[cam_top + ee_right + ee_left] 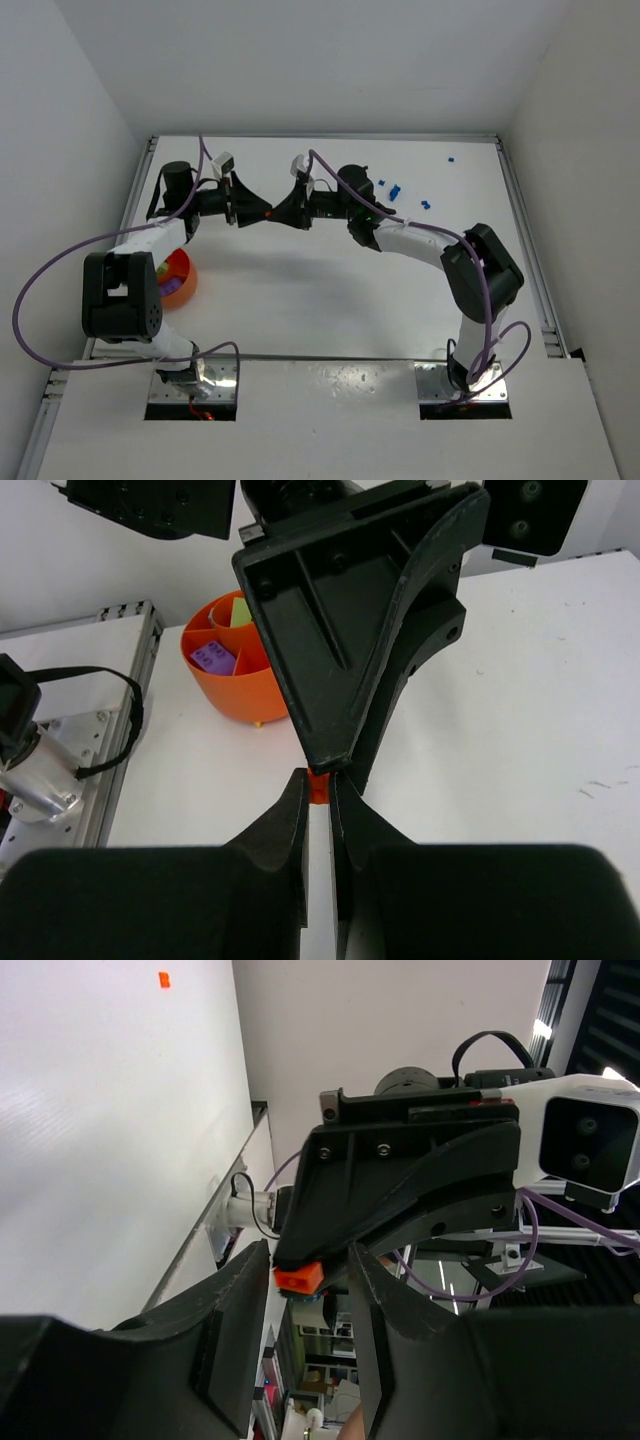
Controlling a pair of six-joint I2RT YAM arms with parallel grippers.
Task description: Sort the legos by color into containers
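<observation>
Right gripper matt black plastic; bowl smooth orange plastic; table glossy white.

A glossy white bench sits boxed in by plain white walls, with silver aluminium rails along its edges, under soft even light.

— What sits on the white table?
— An orange bowl, near its left edge.
— Anything else?
— Small blue legos lie scattered toward the far right corner, well apart from the bowl. One tiny orange bit lies alone on bare surface.
</observation>
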